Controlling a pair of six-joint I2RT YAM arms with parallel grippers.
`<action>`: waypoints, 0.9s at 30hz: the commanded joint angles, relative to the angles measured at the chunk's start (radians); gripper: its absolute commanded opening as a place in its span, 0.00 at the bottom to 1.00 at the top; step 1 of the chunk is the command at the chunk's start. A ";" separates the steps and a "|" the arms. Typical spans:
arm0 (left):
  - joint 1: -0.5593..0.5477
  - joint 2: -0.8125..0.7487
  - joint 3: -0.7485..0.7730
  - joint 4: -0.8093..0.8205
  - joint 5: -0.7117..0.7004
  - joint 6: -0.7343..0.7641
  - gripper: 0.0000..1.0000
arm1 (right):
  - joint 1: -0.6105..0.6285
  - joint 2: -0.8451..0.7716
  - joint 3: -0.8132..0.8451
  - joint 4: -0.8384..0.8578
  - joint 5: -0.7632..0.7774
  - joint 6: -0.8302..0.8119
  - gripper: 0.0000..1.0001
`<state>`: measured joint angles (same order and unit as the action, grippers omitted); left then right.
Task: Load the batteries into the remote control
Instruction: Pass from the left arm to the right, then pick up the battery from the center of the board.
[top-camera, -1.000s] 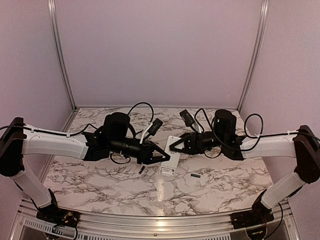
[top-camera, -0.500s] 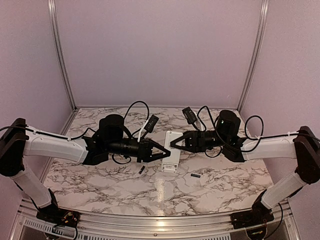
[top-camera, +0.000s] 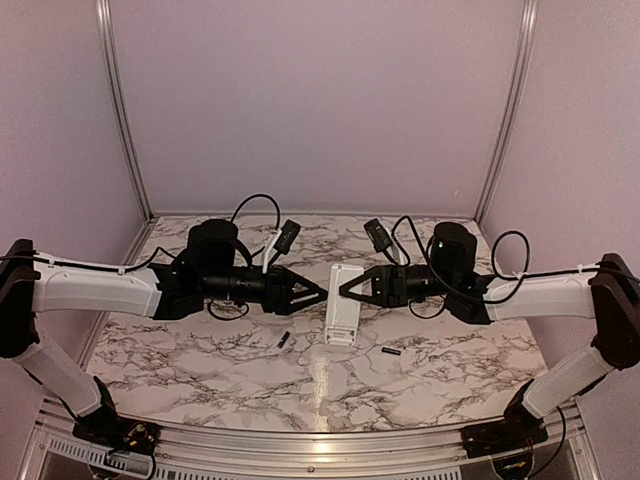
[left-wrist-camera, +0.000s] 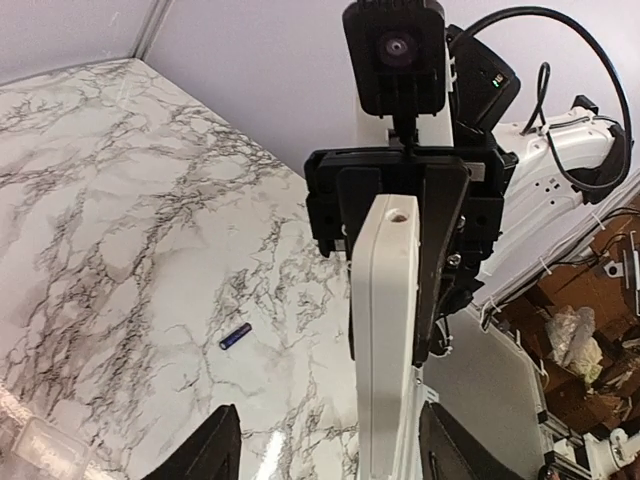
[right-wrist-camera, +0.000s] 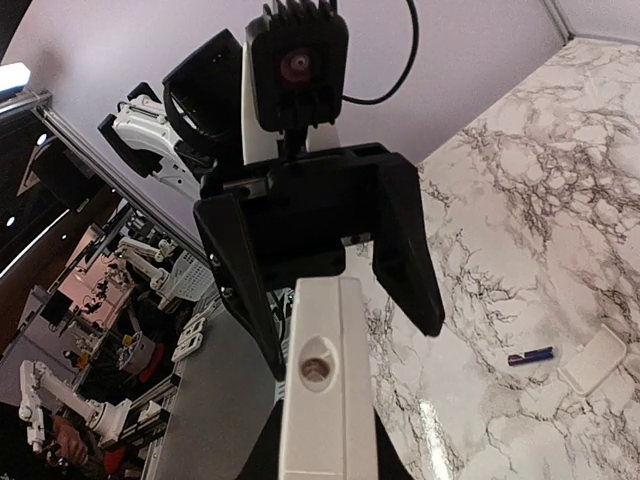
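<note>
Left claw (top-camera: 320, 293): standing wide open at 9 o'clock of the remote control (top-camera: 342, 310), straddling its narrow edge, gripping nothing.
Right claw (top-camera: 345, 290): closing on the remote control from 3 o'clock, pinching its two broad faces and carrying it alone.
Remote control: hanging clear of the counter (top-camera: 200, 350) near its middle, showing edge-on in both wrist views; not showing whether the battery bay is open.
Batteries: lying flat on the counter, apart from each other, one (top-camera: 283, 340) at 7 o'clock of the remote control, the other (top-camera: 391, 353) at 4 o'clock.
Cover plate (right-wrist-camera: 592, 362): lying just beside the 7 o'clock battery.
Step in hand: judging by this, settling the remote control into a one-claw hold; loading not yet begun.
Next move: probably sending the free left claw down to the 7 o'clock battery, calling for a narrow, low pinch on a thing likely to roll, and turning the bay toward it.
</note>
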<state>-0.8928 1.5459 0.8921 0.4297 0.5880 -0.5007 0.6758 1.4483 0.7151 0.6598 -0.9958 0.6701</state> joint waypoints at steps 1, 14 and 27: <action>0.023 -0.140 0.006 -0.369 -0.237 0.209 0.65 | -0.017 -0.039 0.022 -0.141 0.072 -0.080 0.00; 0.002 -0.023 0.100 -0.846 -0.529 0.407 0.37 | -0.130 -0.053 0.004 -0.337 0.194 -0.158 0.00; -0.014 0.270 0.333 -1.015 -0.612 0.364 0.30 | -0.145 -0.066 -0.017 -0.395 0.255 -0.184 0.00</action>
<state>-0.8993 1.7809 1.1759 -0.5102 -0.0013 -0.1253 0.5400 1.4090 0.6979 0.2821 -0.7677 0.5106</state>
